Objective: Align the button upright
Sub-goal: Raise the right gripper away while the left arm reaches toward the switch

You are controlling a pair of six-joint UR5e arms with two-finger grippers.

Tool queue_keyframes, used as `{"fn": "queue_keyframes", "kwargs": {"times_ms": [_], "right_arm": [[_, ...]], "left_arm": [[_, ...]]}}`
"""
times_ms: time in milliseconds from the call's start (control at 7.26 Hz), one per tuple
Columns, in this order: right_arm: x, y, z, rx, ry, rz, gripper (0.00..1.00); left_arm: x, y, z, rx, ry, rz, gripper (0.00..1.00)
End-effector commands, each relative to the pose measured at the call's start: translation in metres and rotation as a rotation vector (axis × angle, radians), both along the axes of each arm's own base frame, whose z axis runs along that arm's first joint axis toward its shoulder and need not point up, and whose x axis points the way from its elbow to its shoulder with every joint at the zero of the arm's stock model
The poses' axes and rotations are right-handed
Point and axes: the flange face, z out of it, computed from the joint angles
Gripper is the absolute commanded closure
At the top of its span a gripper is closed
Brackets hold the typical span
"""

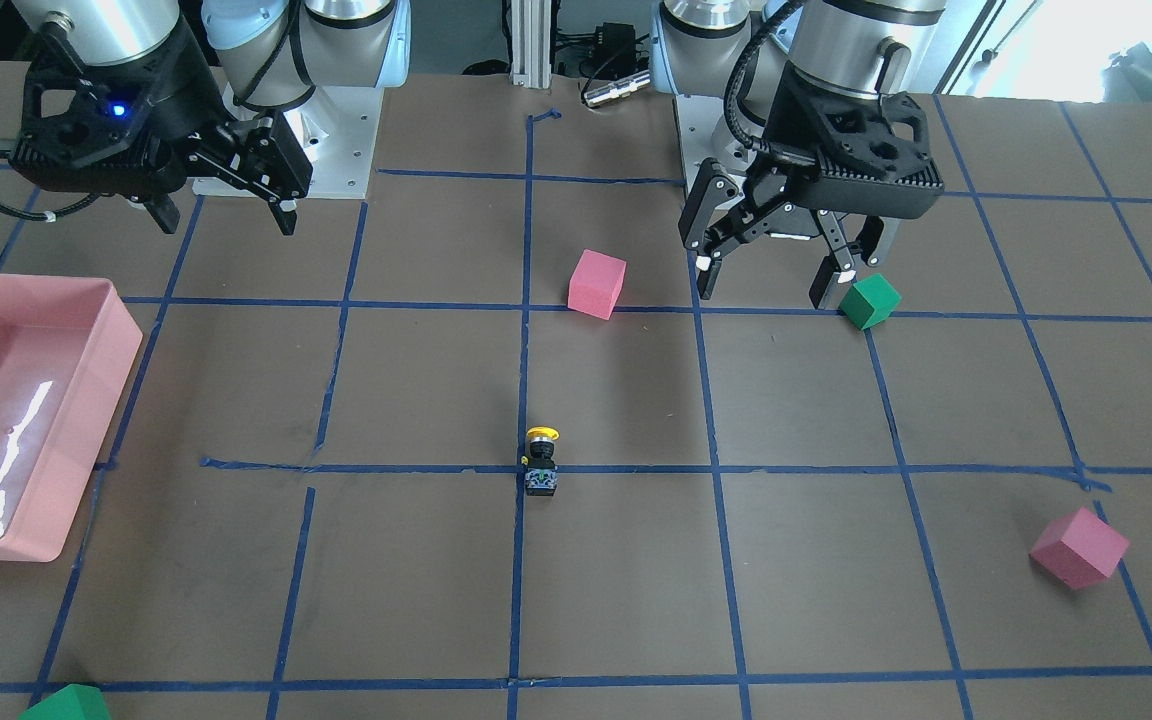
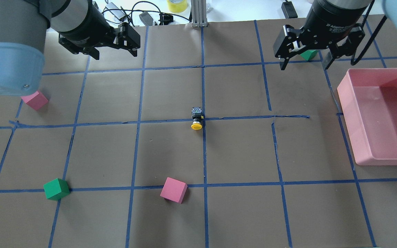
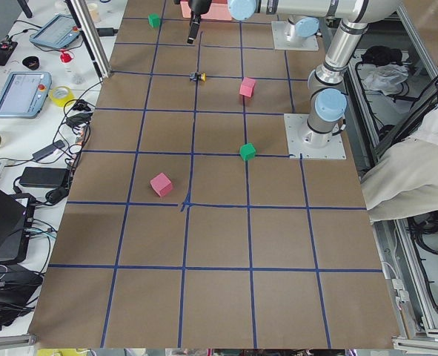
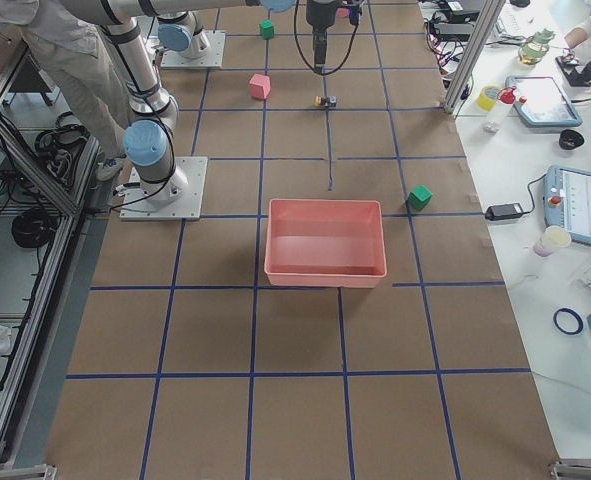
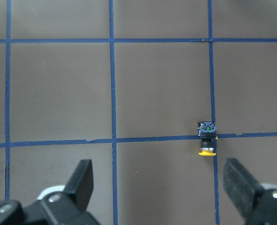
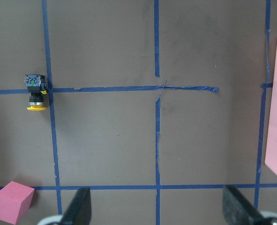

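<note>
The button (image 2: pixel 196 119) lies on its side on a blue tape crossing at the middle of the table. Its yellow cap points toward the robot and its black base points away. It also shows in the front view (image 1: pixel 541 465), the left wrist view (image 5: pixel 206 139) and the right wrist view (image 6: pixel 35 93). My left gripper (image 1: pixel 766 285) is open and empty, held above the table well back from the button. My right gripper (image 1: pixel 226 222) is open and empty, raised near its base.
A pink tray (image 2: pixel 346 103) stands on my right side. Pink cubes (image 2: pixel 173 190) (image 2: pixel 34 100) and green cubes (image 2: pixel 56 189) (image 2: pixel 309 54) are scattered around. One green cube (image 1: pixel 869 301) sits just beside my left gripper's finger in the front view.
</note>
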Motion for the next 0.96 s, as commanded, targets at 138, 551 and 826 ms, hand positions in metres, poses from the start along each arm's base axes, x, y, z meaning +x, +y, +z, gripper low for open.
{"fn": "queue_keyframes", "kwargs": {"times_ms": [138,551,826], "right_arm": [[0.001,-0.002,0.001,-0.015,-0.008,-0.003,0.0],[0.001,-0.004,0.0,-0.041,-0.01,0.0,0.0],[0.001,-0.005,0.0,-0.041,-0.008,-0.001,0.0]], "left_arm": [[-0.042,0.007,-0.043,-0.066,0.04,0.03,0.02],[-0.085,0.033,-0.138,-0.192,0.031,0.081,0.02],[-0.105,0.056,-0.197,-0.263,0.023,0.066,0.05]]}}
